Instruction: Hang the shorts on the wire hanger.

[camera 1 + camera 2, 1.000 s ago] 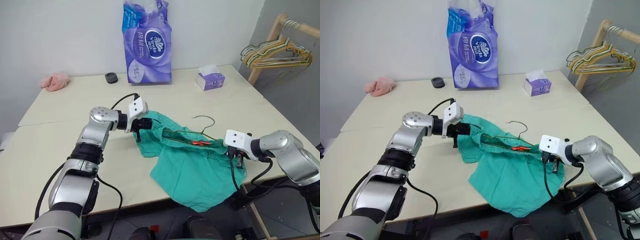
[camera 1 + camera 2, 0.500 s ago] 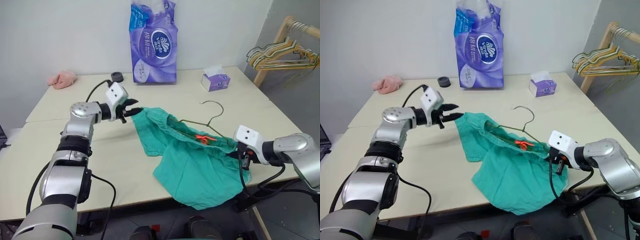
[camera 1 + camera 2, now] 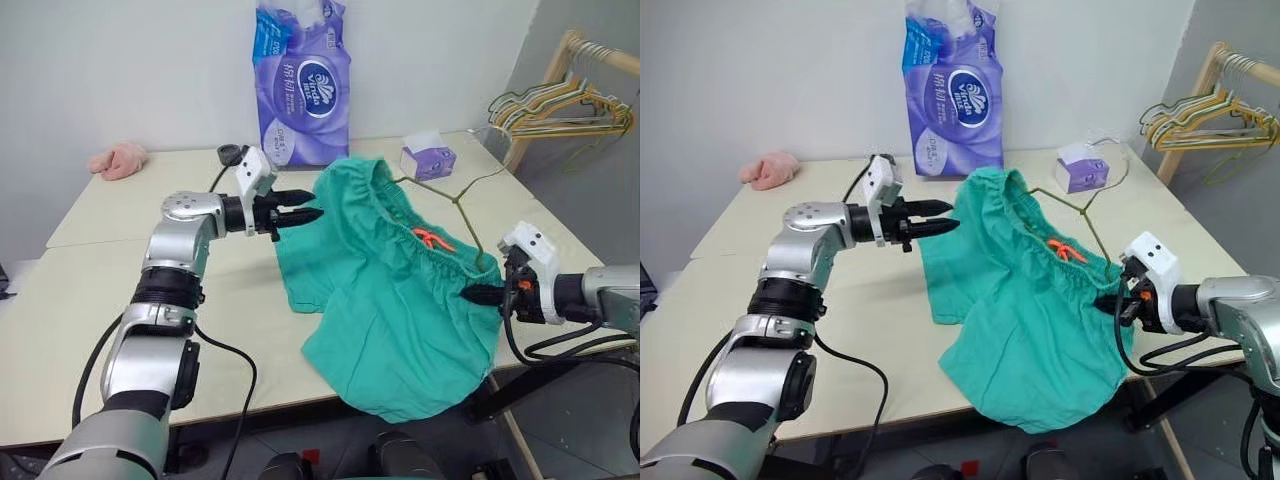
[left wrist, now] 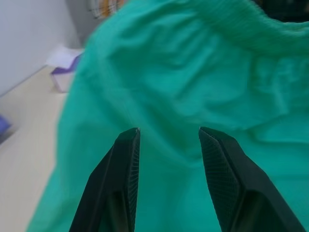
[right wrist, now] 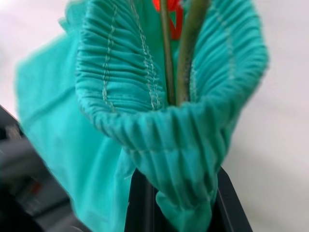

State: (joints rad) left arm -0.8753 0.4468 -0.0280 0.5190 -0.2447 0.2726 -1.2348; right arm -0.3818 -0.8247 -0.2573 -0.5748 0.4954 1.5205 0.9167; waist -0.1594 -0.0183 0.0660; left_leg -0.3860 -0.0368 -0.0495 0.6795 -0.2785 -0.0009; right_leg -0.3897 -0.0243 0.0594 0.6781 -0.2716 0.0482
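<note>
Left tool (image 3: 312, 213): we see its two black fingers (image 4: 126, 159) parted and empty, pointing at the raised left side of the shorts, tips just short of the cloth. A second ago it pinched that cloth low over the counter; now it is released and higher.

Right tool (image 3: 1106, 303): clenched on the gathered waistband of the shorts together with the hanger's wire, which our wrist view shows running into the pinch. It has lifted and rolled since a second ago.

Shorts (image 3: 395, 320): one teal pair, earlier bunched and held low, now pulled up higher off the counter at the waistband, its lower part draped over the near right edge.

Wire hanger (image 3: 455, 197): one, threaded inside the waistband, tilted up, hook toward the far right corner; earlier it lay flat. Red-orange mark (image 3: 432, 240) shows at the waistband.

Counter (image 3: 80, 290): along the far edge we count one purple tissue pack (image 3: 303, 85), one tissue box (image 3: 427, 159), one pink cloth (image 3: 117, 159), one black ring (image 3: 229, 153).

Rack (image 3: 560, 95): one, beyond the right edge, with a bunch of hangers.
</note>
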